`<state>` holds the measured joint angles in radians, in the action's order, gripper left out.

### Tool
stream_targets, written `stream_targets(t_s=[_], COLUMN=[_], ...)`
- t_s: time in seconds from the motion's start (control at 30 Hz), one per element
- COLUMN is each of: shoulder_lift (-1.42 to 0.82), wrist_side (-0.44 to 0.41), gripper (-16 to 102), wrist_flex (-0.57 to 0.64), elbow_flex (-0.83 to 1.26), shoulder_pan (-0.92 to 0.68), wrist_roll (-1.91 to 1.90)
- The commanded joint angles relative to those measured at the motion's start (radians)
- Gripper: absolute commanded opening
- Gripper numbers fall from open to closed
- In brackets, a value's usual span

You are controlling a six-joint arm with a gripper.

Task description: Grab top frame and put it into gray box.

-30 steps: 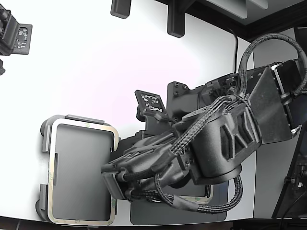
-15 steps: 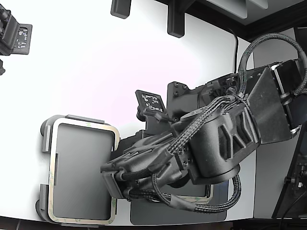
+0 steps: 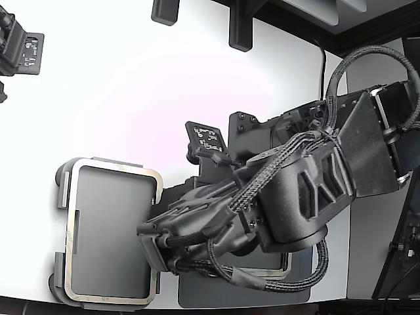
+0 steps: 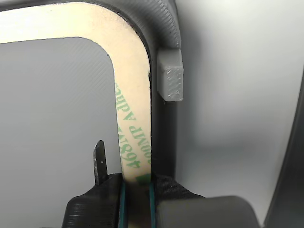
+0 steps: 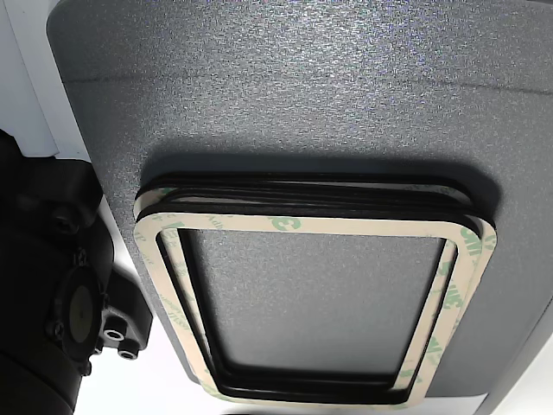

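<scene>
Frame shifting slightly vs 1 s back, settling squarer over gray box (image 3: pixel 62 187) | gripper (image 4: pixel 137 183) pinching top frame (image 4: pixel 130 95) on one long rim | lowering flat, keeping rim inside raised tab (image 4: pixel 170 80) before releasing | spare frames (image 5: pixel 315 225) stacked on mat (image 5: pixel 285 95)

The top frame (image 4: pixel 133 118) is looking papery and matt, the gray box (image 4: pixel 164 28) ribbed plastic, the mat (image 5: pixel 285 95) grainy, the worktop (image 3: pixel 131 85) glossy white.

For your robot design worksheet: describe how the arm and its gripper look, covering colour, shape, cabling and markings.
The arm is matte black with bulky, angular ribbed shells. Braided black cables loop along it. The gripper has black fingertips with thin teal edge lines.
</scene>
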<state>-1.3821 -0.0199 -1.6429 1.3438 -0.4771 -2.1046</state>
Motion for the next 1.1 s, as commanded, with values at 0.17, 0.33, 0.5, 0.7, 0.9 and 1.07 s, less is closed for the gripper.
stream_targets(t_s=[0.17,0.33,0.5,0.7,0.9,1.07], shoulder_lift=[-0.046,-0.052,-0.066,-0.067,-0.075,-0.078], wrist_side=[-0.005,-0.005,0.002,0.006,0.009,0.009], gripper=[-12,-12,-12,-12,-12,-12], wrist_flex=[0.038,0.054,0.074,0.077,0.08,0.094], elbow_flex=[0.017,0.031,0.058,0.061,0.077,0.087], shoulder_pan=[0.015,0.015,0.015,0.015,0.015,0.015], wrist_roll=[-0.005,-0.003,-0.005,-0.005,-0.005,-0.005])
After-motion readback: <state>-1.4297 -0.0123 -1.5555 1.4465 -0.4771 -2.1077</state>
